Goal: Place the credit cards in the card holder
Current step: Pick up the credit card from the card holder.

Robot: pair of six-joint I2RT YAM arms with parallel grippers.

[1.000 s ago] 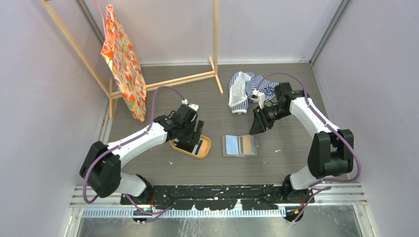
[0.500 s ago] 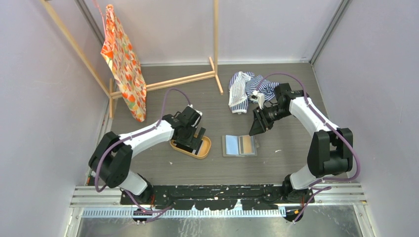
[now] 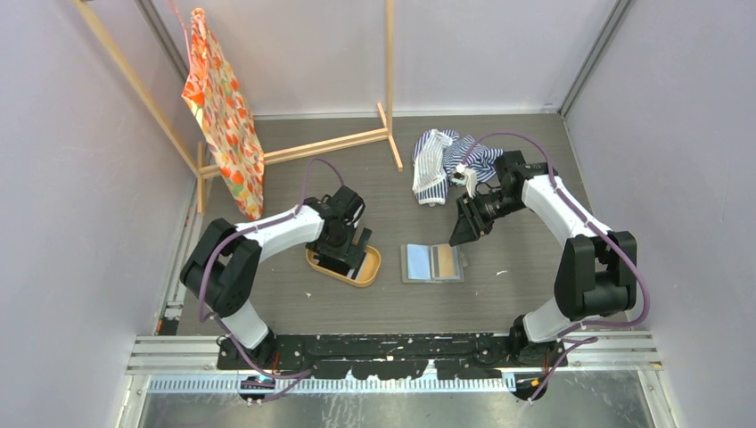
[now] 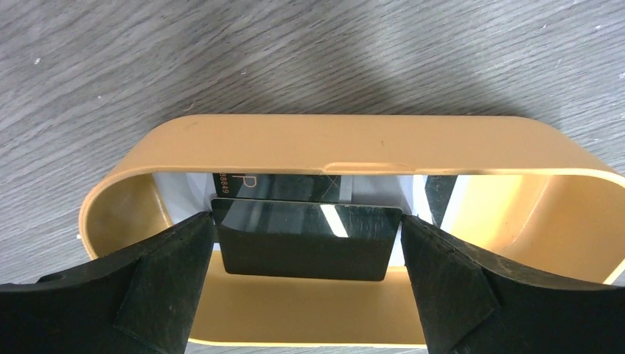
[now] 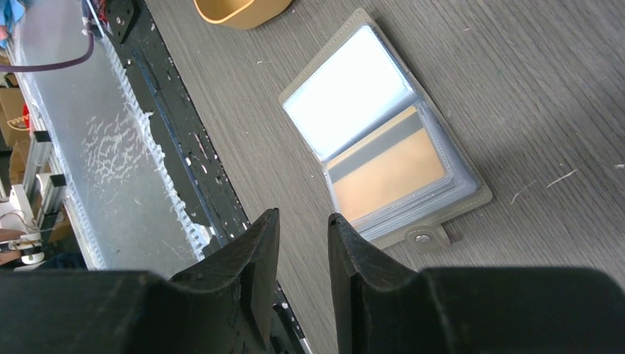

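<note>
Jaws spread wide, the left gripper (image 4: 306, 221) straddles a black credit card (image 4: 306, 254) leaning inside the oval orange tray (image 4: 354, 140). The right gripper (image 5: 303, 216), fingers (image 5: 250, 258) narrowly parted and empty, hovers near the card holder (image 5: 354, 96), which lies open on the grey table (image 5: 516, 74), an orange-tan card (image 5: 390, 173) in one sleeve.

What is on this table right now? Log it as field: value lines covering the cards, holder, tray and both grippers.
card holder: lies open and flat; the page away from the snap stud looks bare, under glare
orange card: in the holder's pocket on the snap-stud side
tray: oval, tan; holds the black card and at least one more card under it
left gripper: down in the tray, open, one jaw on either side of the black card; contact unclear
right gripper: near the holder, not touching it; jaws a little apart, empty
</note>
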